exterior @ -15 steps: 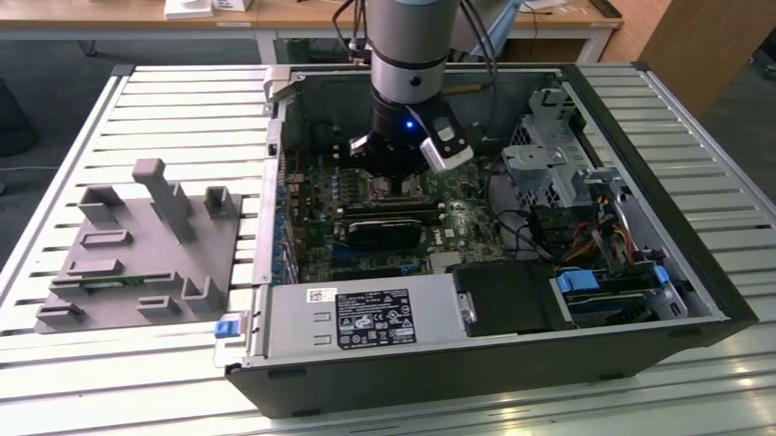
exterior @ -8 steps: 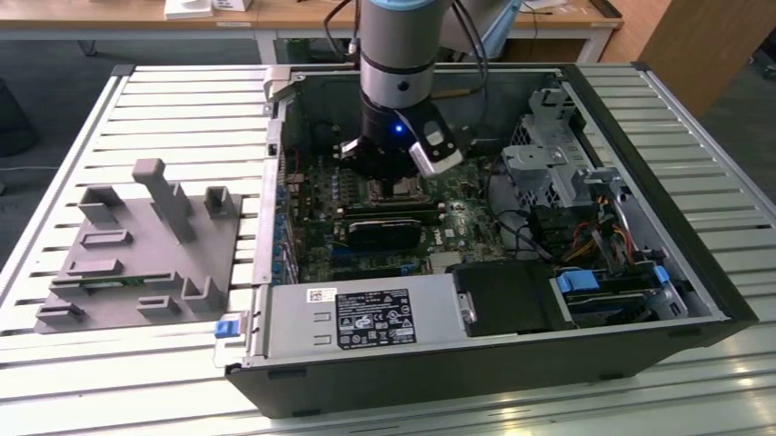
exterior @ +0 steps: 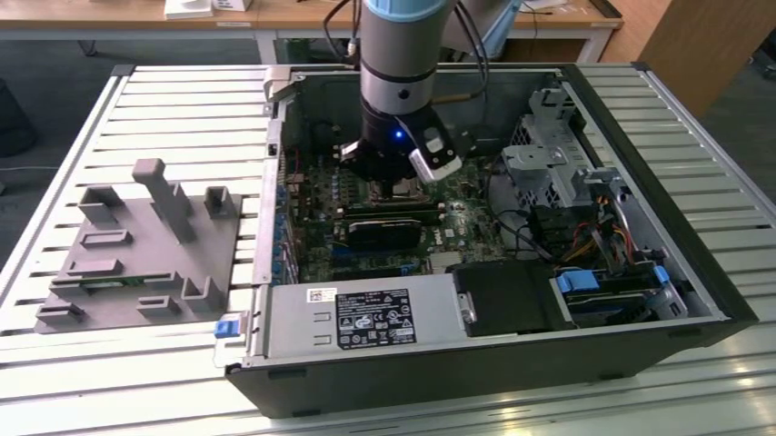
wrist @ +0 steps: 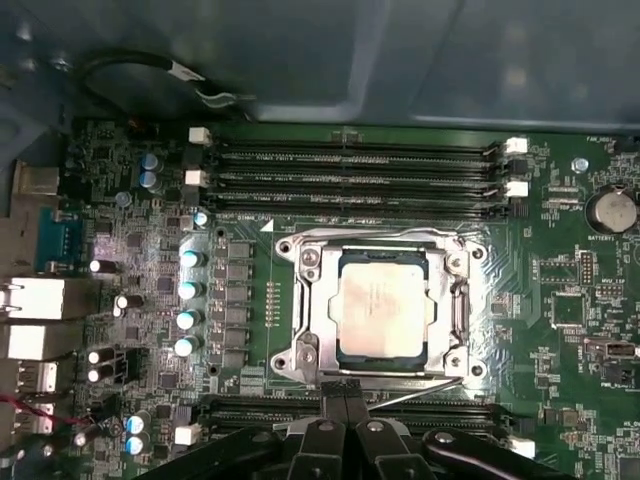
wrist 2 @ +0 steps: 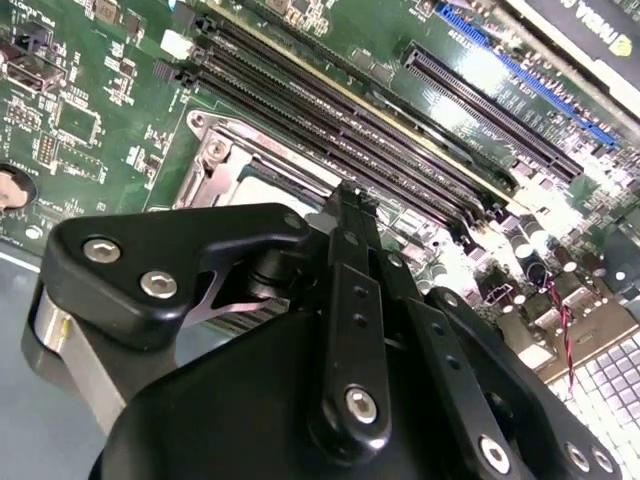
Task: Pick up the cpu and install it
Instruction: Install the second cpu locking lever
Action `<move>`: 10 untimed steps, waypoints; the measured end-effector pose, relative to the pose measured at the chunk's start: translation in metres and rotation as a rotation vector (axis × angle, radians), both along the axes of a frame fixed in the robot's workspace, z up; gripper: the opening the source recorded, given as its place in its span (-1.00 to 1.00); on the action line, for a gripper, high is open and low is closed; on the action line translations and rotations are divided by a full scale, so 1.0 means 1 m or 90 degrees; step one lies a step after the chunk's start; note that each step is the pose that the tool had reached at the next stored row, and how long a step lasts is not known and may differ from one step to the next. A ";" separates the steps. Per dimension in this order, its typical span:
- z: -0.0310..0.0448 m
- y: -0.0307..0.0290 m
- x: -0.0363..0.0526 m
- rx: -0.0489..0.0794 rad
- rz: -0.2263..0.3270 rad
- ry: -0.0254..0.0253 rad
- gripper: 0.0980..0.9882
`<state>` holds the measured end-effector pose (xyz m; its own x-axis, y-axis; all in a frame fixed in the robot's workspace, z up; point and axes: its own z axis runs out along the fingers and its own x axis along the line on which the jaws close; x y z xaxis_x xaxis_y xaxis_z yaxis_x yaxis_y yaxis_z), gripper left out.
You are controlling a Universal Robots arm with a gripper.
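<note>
Table: you have a slatted metal table filling the frame in the exterior view.
Left of frame: your gray plastic fixture block sits flat on the slats.
Centre and right: your open computer case lies on its side.

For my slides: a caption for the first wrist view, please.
CPU seated in the motherboard socket, end effector poised at the socket's edge.

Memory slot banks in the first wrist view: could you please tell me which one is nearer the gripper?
The bank the gripper overlaps; the other bank lies beyond the cpu, beside the case wall.
</note>
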<state>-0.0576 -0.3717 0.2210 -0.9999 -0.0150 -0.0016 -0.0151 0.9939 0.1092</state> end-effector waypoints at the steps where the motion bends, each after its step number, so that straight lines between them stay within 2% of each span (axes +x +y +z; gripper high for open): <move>1: 0.0000 -0.0014 -0.0004 0.003 0.000 0.0000 -0.98; 4: 0.0000 -0.0058 -0.0019 0.010 0.000 0.0001 -0.98; 10: 0.0000 -0.0130 -0.0079 0.016 0.000 0.0000 -0.98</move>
<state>-0.0656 -0.3847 0.2210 -0.9999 -0.0148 -0.0019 -0.0150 0.9909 0.1337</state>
